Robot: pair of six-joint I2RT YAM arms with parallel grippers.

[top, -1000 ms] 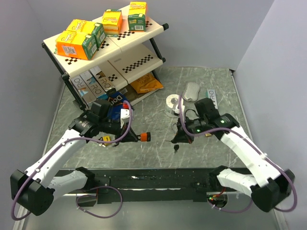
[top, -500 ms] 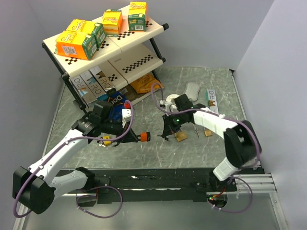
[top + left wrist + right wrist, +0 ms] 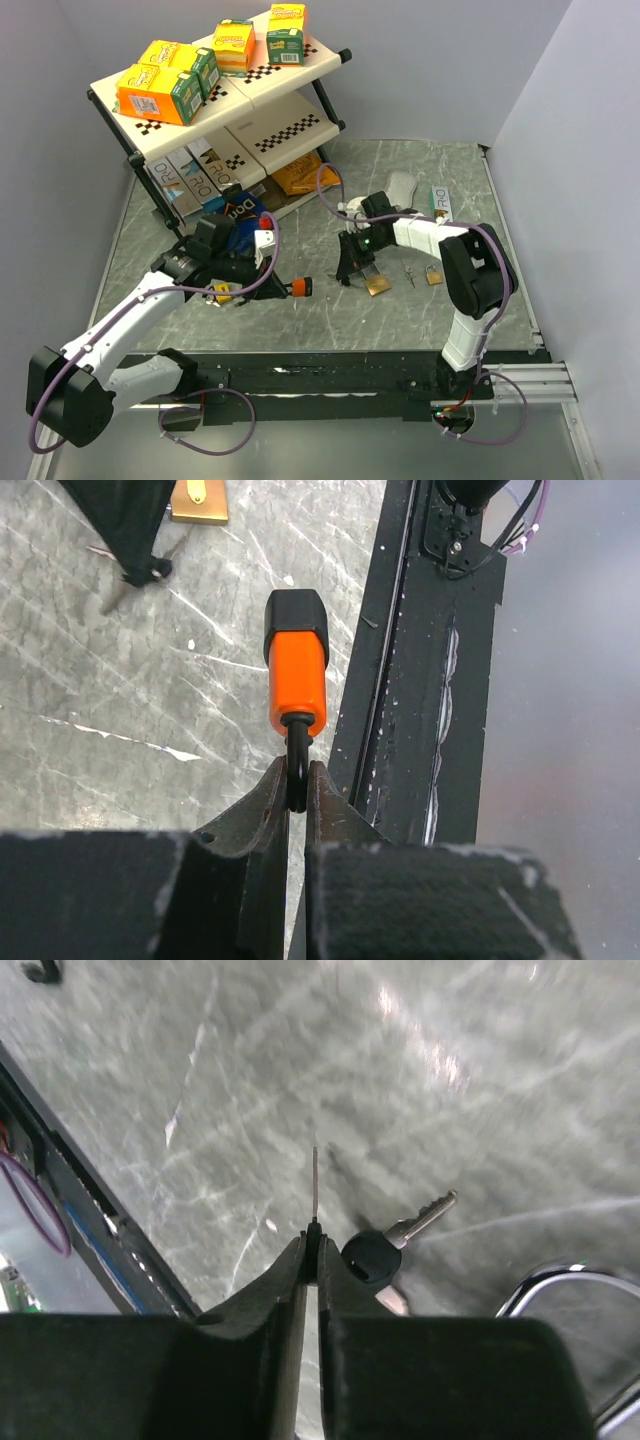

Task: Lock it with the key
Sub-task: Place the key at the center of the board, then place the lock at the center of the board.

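L hand [image 3: 297, 780] clamping 1 orange padlock [image 3: 296, 670], R hand [image 3: 312, 1238] pinching 1 key [image 3: 315, 1185], 2 brass padlocks [image 3: 378, 286] [image 3: 433, 276] loose

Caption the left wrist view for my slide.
Left hand pinching the orange padlock by its shackle over the marble table.

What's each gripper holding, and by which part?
Left gripper: orange padlock, by its black shackle. Right gripper: apparently a key seen edge-on, pinched near its head.
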